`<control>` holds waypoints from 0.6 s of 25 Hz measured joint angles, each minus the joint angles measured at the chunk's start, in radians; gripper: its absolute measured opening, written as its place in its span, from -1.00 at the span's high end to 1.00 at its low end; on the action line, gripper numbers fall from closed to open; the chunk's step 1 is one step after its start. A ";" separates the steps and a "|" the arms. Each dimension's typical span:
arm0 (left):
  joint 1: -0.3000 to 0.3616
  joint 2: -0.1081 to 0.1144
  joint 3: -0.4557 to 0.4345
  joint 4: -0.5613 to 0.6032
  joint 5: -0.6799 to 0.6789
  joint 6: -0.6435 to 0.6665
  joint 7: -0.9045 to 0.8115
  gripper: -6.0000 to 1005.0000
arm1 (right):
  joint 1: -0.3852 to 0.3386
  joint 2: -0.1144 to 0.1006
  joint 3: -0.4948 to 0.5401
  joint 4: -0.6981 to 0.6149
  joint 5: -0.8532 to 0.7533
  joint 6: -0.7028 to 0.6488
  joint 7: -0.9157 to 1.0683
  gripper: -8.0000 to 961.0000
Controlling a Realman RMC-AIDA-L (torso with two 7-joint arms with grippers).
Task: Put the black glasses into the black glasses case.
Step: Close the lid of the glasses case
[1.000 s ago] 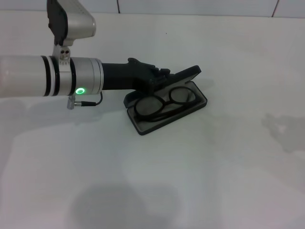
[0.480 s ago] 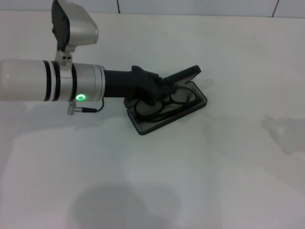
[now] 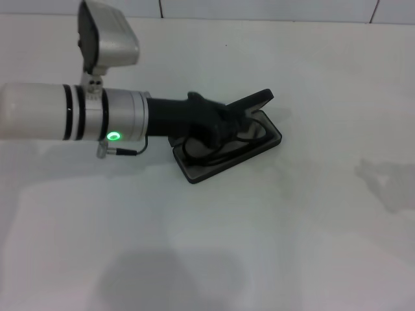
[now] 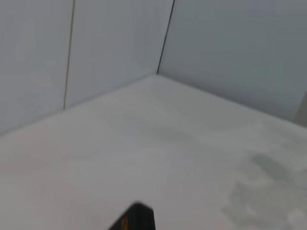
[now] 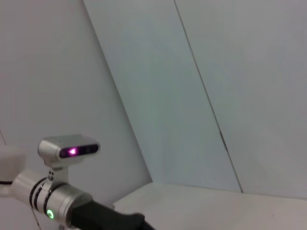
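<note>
Since a second ago my left arm has slid further toward 3 o'clock, and the left hand (image 3: pixel 224 123) now sits over the near-left half of the black glasses case (image 3: pixel 272 137), hiding most of what I could see in the tray before. From the head view I cannot tell how far the hand is open, or whether it holds anything; its dark body merges with the case.

Working across from 9 o'clock: the arm's white and silver sleeve enters at the edge of the view, green light lit, wrist camera standing up at 11 o'clock. Next comes the case, open on the desk (image 3: pixel 311 246), its lid (image 3: pixel 254 99) raised along the far edge and tilted toward 1 o'clock. The black glasses (image 3: pixel 249 133) lie inside the tray; only a lens rim and some frame show past the hand. The tray's right and near rims are clear of the hand.

Beyond the case, toward 3 o'clock, the desk is open, with only a faint stain near that edge. Toward 6 o'clock there is likewise wide bare room.

In the left wrist view the tip of my left hand's black finger peeks in. The right hand is out of sight.
</note>
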 joint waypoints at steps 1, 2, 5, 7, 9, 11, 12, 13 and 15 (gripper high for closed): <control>0.019 -0.005 -0.013 0.032 -0.004 0.006 0.000 0.64 | 0.000 0.000 0.000 0.000 -0.001 -0.001 0.000 0.70; 0.036 -0.011 -0.028 0.061 -0.005 0.009 0.001 0.64 | 0.000 0.000 0.000 0.001 -0.003 -0.002 0.000 0.70; 0.066 -0.021 -0.065 0.114 -0.006 0.008 0.000 0.64 | 0.000 0.000 0.000 0.001 -0.005 -0.005 0.000 0.70; 0.067 -0.021 -0.074 0.117 -0.001 -0.005 -0.002 0.64 | -0.001 0.000 0.000 0.001 -0.005 -0.005 0.000 0.70; 0.063 -0.019 -0.077 0.110 0.011 -0.026 -0.003 0.64 | 0.001 0.000 0.000 0.006 -0.005 -0.005 -0.001 0.70; 0.062 -0.019 -0.077 0.106 0.022 -0.045 0.000 0.64 | 0.006 0.000 0.000 0.014 -0.005 -0.005 -0.006 0.70; 0.062 -0.020 -0.077 0.105 0.026 -0.051 0.000 0.64 | 0.007 0.000 0.000 0.017 -0.005 -0.005 -0.008 0.70; 0.062 -0.022 -0.076 0.104 0.032 -0.061 0.001 0.64 | 0.008 0.000 0.000 0.021 -0.005 -0.005 -0.011 0.70; 0.061 -0.022 -0.074 0.102 0.034 -0.071 0.001 0.64 | 0.010 0.000 0.000 0.024 -0.005 -0.003 -0.013 0.70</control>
